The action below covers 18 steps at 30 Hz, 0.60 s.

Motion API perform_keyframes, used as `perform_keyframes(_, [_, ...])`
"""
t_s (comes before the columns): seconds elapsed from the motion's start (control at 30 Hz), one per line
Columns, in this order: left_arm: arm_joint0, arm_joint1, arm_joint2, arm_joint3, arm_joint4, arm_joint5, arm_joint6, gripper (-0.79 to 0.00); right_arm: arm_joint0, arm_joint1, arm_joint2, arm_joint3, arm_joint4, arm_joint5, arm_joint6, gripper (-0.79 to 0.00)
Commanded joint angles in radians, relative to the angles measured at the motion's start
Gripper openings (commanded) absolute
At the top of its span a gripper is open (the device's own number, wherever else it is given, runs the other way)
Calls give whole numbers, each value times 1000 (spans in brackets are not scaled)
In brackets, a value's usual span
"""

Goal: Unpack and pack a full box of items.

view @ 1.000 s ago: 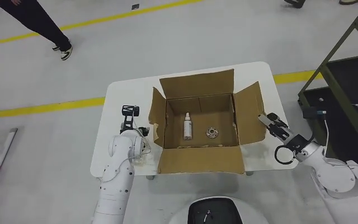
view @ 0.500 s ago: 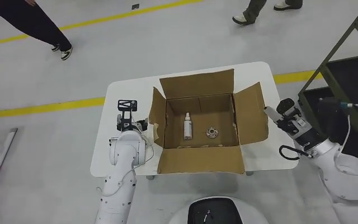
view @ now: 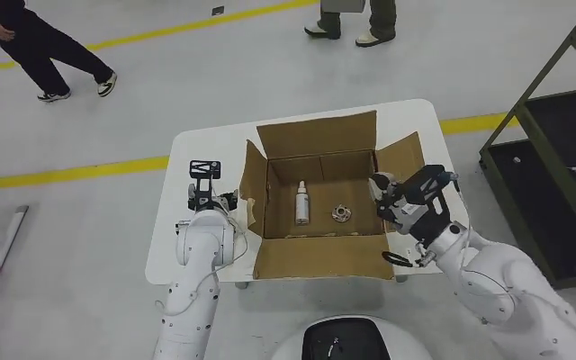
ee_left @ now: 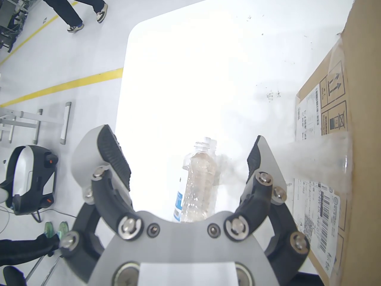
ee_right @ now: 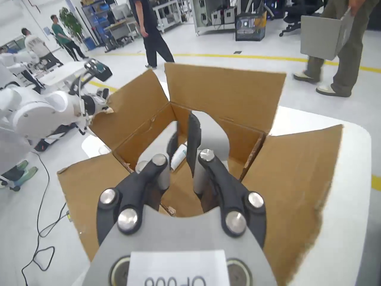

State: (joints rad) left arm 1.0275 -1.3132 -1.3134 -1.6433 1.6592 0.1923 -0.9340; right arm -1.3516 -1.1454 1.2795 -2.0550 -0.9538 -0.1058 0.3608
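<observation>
The left gripper [ee_left: 183,147] hangs low over the left part of the white table [view: 207,148], just outside the box's left flap; its two fingers [ee_left: 114,156] are spread wide and grip nothing; a clear plastic bottle [ee_left: 198,186] lies on its side on the table between them, touched by neither finger, its neck pointing away from the wrist; just beside it rises the labelled outer wall of the cardboard box [view: 319,256], which stands in the middle of the table with all four flaps open, the back flap upright, the side flaps leaning outward and the front flap folded down toward the robot; on the floor of the box a small white bottle [view: 301,202] lies left of centre, its long side running front to back; near it, to its right and apart from it, sits a small round metal piece [view: 340,213], whose kind I cannot make out; the right gripper [ee_right: 182,142] is at the box's right side, above the right flap and the rim of the opening, and it points in toward the box's inside; its fingers [ee_right: 194,138] are drawn close together with only a narrow slit between them, and nothing is held there; through that slit the right wrist view shows part of the white bottle down on the box floor, well below the fingertips.
</observation>
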Motion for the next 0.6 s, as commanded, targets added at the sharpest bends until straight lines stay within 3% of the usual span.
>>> perform_keyframes(0.0, [0, 0, 0, 0, 0, 0, 0, 0, 36, -6, -45, 50, -15, 15, -2, -785])
perform_keyframes(0.1, [0, 0, 0, 0, 0, 0, 0, 0, 64, -15, -77, 104, 23, 26, -9, -785])
perform_keyframes(0.57, [0, 0, 0, 0, 0, 0, 0, 0, 63, -16, -83, 111, 1, 29, -4, -785])
